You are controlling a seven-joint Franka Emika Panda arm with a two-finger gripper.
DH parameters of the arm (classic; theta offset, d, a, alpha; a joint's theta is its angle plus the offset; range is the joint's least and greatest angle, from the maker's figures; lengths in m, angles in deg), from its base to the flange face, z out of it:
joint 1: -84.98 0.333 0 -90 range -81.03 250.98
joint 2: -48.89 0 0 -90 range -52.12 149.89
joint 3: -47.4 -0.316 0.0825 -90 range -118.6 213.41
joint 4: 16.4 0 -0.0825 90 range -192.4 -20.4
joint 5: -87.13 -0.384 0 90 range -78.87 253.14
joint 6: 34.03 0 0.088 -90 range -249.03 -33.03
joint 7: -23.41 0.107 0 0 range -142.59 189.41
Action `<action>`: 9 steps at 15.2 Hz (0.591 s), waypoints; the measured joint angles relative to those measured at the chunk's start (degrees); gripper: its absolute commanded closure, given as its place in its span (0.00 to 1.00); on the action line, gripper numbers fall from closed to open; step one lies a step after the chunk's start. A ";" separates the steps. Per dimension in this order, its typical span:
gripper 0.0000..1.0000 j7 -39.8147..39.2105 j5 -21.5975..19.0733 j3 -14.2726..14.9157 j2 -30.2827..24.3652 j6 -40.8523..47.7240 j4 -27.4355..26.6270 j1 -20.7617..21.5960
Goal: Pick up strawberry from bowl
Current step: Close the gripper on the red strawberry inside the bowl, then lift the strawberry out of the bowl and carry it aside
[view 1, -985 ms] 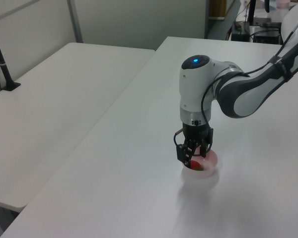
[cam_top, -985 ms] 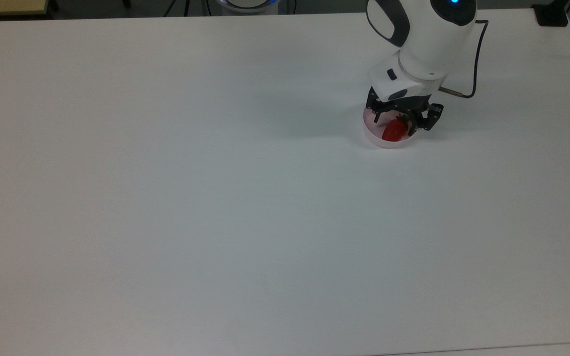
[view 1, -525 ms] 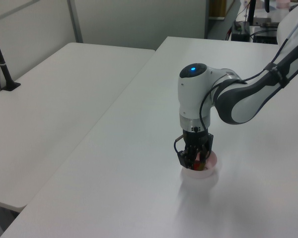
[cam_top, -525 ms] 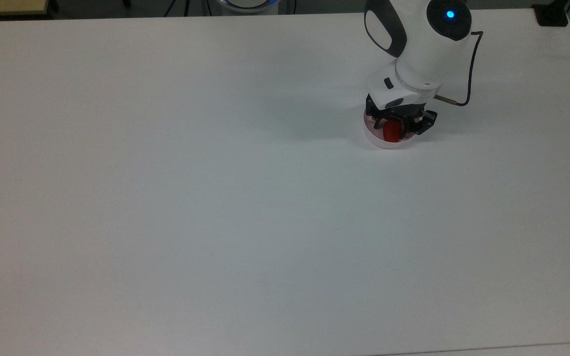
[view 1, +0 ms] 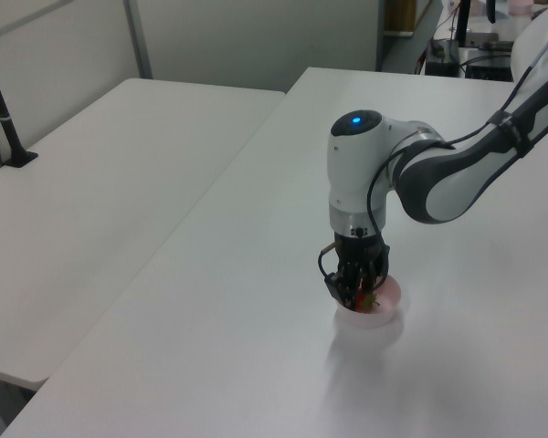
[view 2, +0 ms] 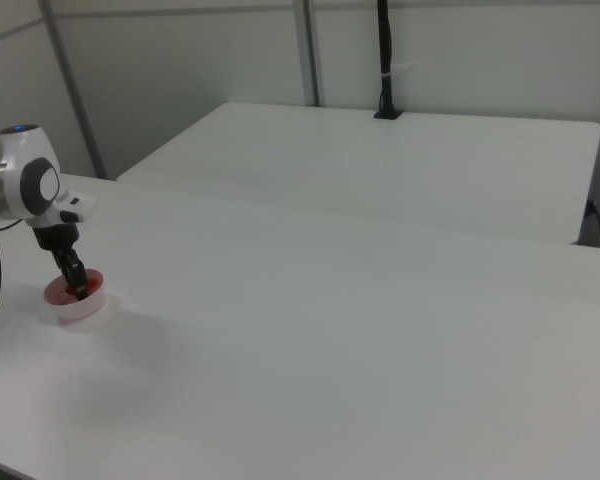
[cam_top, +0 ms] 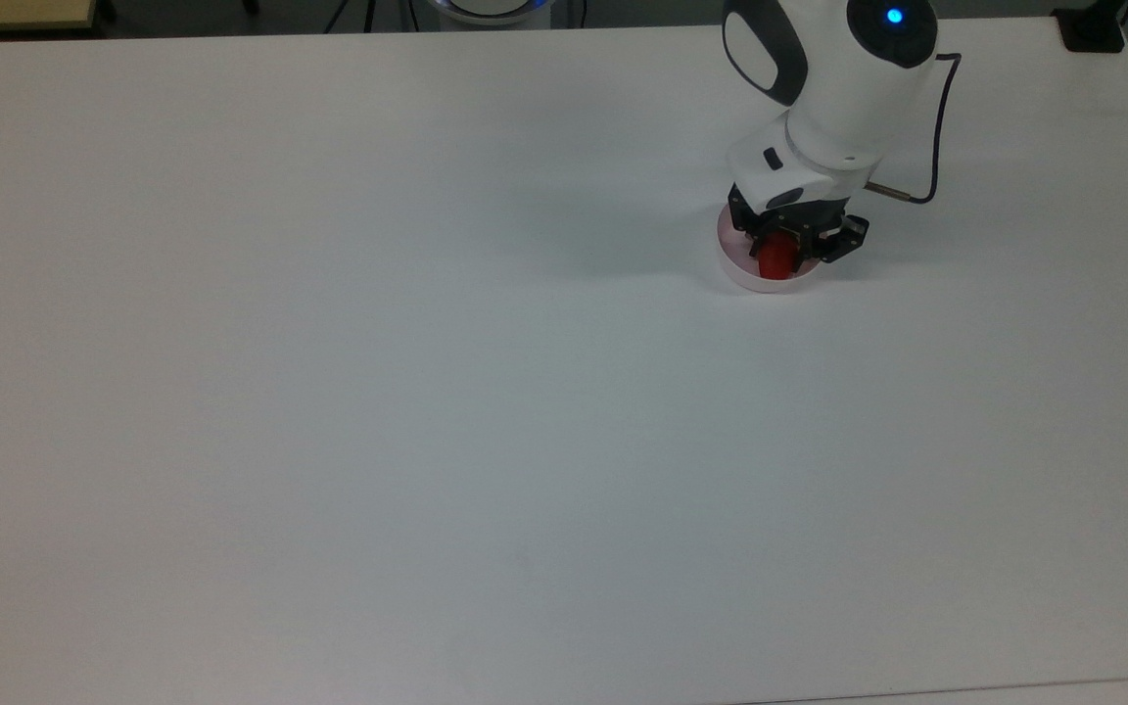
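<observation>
The hand (cam_top: 781, 250) is seen lowered into the bowl (cam_top: 732, 266) and clenched around the strawberry (cam_top: 773, 258), its fingers drawn in from the wide spread of a second ago, when the fruit lay loose between them; the grasp is judged to be made and only the lift out of the bowl to be left. Beneath the hand a broad white counter (cam_top: 427, 392) is spread, bare on every side of the bowl, and beyond it a second white table (view 2: 380, 160) is set against grey partition walls (view 2: 180, 70).
</observation>
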State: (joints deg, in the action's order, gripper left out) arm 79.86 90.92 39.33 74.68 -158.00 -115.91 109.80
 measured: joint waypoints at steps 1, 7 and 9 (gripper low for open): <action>0.58 -0.48 0.00 0.00 -0.73 0.77 0.10 0.00; 0.58 -11.25 0.01 0.29 -6.37 9.06 1.23 -1.19; 0.58 -18.60 0.06 0.63 -7.06 10.87 2.17 -4.17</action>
State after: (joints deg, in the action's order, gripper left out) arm 61.26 90.99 39.96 67.62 -147.13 -113.74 105.64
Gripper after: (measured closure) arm 0.551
